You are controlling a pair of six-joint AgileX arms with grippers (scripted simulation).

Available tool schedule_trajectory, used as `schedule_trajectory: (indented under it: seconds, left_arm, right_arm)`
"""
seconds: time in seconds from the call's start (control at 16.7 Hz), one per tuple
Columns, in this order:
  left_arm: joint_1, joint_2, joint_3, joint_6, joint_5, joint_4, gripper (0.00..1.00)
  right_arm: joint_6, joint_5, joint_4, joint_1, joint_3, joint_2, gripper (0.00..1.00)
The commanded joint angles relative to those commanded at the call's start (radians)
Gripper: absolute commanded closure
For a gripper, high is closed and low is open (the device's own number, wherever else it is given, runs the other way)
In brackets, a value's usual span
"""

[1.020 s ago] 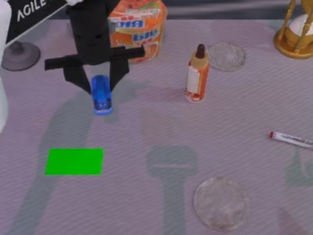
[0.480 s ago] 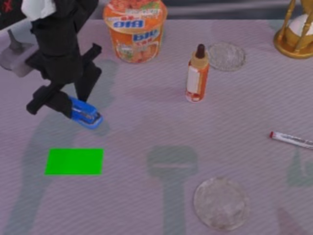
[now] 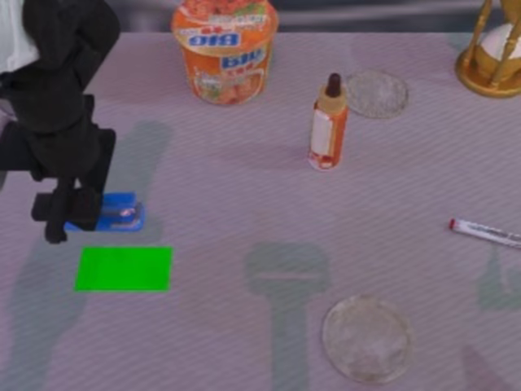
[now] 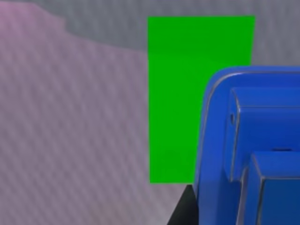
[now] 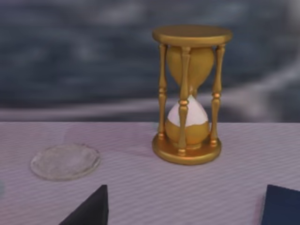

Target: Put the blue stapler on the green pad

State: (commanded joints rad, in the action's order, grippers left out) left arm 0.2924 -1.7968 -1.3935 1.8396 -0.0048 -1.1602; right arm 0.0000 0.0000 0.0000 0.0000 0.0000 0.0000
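Holding the stapler (image 3: 114, 217) at the table's left side, left gripper (image 3: 69, 213) closed on its rear part, blue body sticking out toward the right with a small silvery glint on top. Lying roughly level, long axis across the table, just beyond the pad's (image 3: 124, 269) far edge and apart from it; cannot tell whether clear of the table (image 3: 244, 204) or resting on it. From the left wrist, stapler (image 4: 253, 150) filling the near corner, pad (image 4: 187, 93) flat on the cloth past it, one dark fingertip (image 4: 183, 208) peeking out beneath the blue shell.

Parked off the table's right side, out of the top view: right gripper (image 5: 187, 213), fingers well apart with nothing between them, two dark tips (image 5: 89, 211) at the frame's edge. Facing the hourglass (image 5: 190, 93) and a clear dish (image 5: 65, 161).

Standing elsewhere on the table, well away from the pad: noodle cup (image 3: 225, 49) at the far edge, bottle (image 3: 328, 122) upright near the middle, small dish (image 3: 376, 94) just beside it, hourglass (image 3: 492, 49) at the far right corner. Lying at the right edge, a marker (image 3: 486, 232); near the front, a larger glass dish (image 3: 368, 338).
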Motion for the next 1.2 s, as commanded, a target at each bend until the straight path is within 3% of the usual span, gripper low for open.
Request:
schedule_trajectory:
  seconds: [0.48, 0.96, 1.2]
  left_arm:
    - [0.002, 0.007, 0.027, 0.02, 0.0, 0.022, 1.0]
    - [0.003, -0.105, 0.228, 0.027, 0.0, 0.348, 1.0]
    - [0.004, -0.124, 0.258, 0.029, 0.001, 0.389, 1.0]
  right_arm:
    - [0.0, 0.0, 0.0, 0.0, 0.0, 0.0, 0.0]
    - [0.0, 0.0, 0.0, 0.0, 0.0, 0.0, 0.0]
    - [0.0, 0.0, 0.0, 0.0, 0.0, 0.0, 0.0]
